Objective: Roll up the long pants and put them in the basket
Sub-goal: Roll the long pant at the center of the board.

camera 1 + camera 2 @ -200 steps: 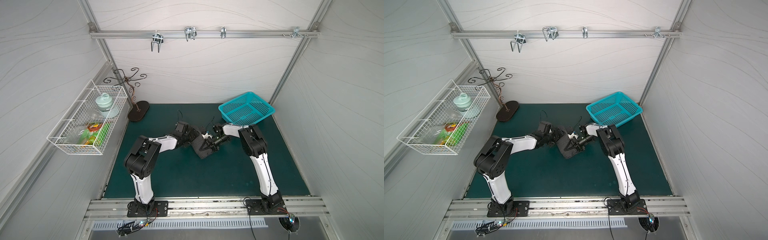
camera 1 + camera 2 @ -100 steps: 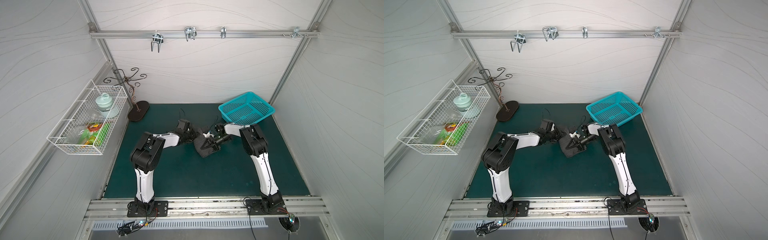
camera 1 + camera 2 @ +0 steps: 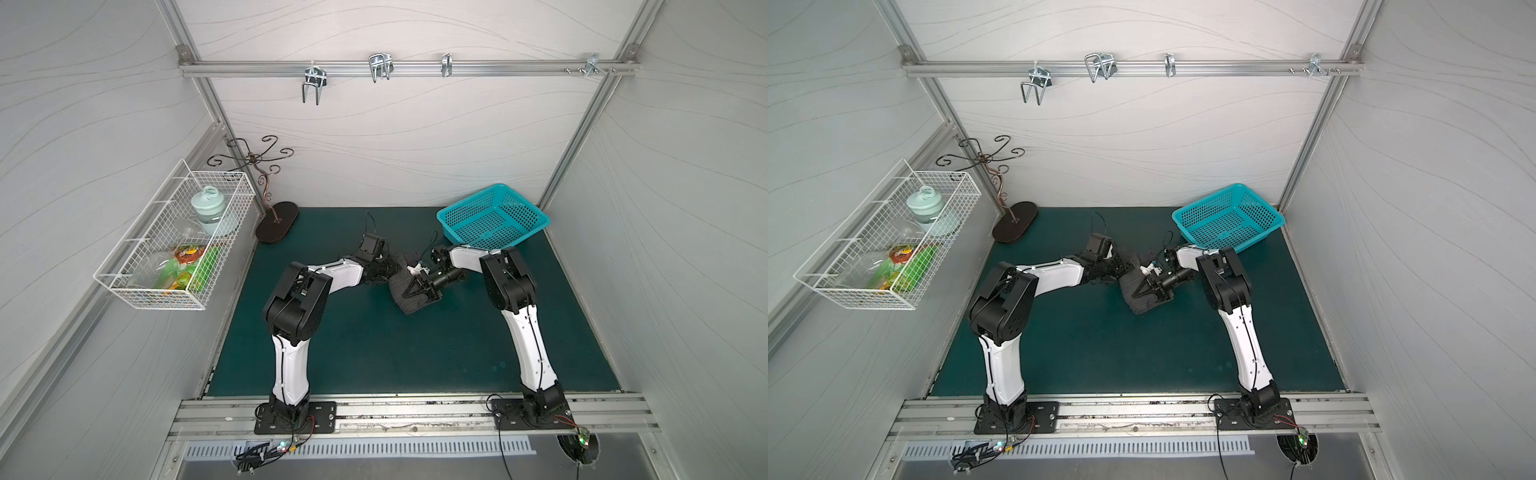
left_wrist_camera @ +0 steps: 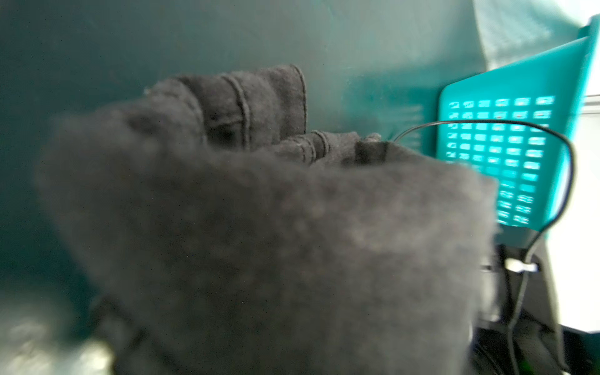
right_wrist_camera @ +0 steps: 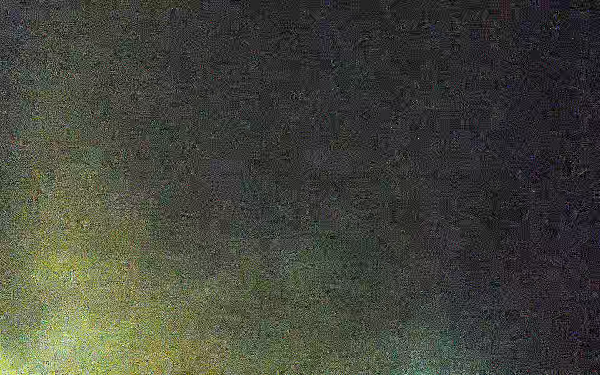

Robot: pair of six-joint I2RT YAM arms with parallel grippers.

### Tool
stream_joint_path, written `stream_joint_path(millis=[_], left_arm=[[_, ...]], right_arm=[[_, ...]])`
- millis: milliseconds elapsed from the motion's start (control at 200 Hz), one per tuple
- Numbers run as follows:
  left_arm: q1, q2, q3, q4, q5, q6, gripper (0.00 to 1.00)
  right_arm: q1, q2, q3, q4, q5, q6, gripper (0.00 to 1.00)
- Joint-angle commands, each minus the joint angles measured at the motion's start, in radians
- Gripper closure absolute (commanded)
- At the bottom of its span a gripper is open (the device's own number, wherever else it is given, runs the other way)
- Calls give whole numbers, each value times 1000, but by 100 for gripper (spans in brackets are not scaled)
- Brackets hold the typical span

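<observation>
Desk [image 3: 374, 353] layout, 12 o'clock = back wall.
- Long pants [image 3: 409, 308]: bundled on the desk, just beyond centre toward 12 o'clock.
- Basket [image 3: 469, 199]: 2 o'clock of the pants, back corner, not touching them.
- Stand [image 3: 277, 222]: 10 o'clock, opposite back corner.
- Wire basket [image 3: 153, 297]: on the side wall at 9 o'clock, above the desk. Jar [image 3: 210, 208] inside, packets [image 3: 187, 266] nearer 6 o'clock.
- Hook rail [image 3: 407, 66]: overhead, 12 o'clock.

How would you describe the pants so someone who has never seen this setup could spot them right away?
Look at the dark green mat on the cell floor, then at its far half, near the teal basket. Where the left arm and right arm meet lie the long pants: a bunched charcoal-grey roll, the only cloth on the mat, soft beside hard plastic and metal.
</observation>
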Motion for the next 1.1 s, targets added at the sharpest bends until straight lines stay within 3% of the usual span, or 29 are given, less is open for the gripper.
stream_joint_path(millis=[0,150,300,385,565,1096], left_arm=[[-10,90,13,-204,-187,55,100],[-14,90,25,-288,-225,85,100],[-19,97,38,-372,-257,118,100],[-19,96,40,-401,-269,132,100],[-19,104,56,-452,-280,159,100],[-19,126,89,-519,-279,214,100]], right_arm=[[107,147,-128,-148,539,103,64],[106,58,-143,-128,602,125,45],[109,-32,-139,-109,635,158,39],[110,-70,-118,-124,666,170,30],[108,-146,-60,-183,710,164,1],[51,-382,38,-312,846,135,1]])
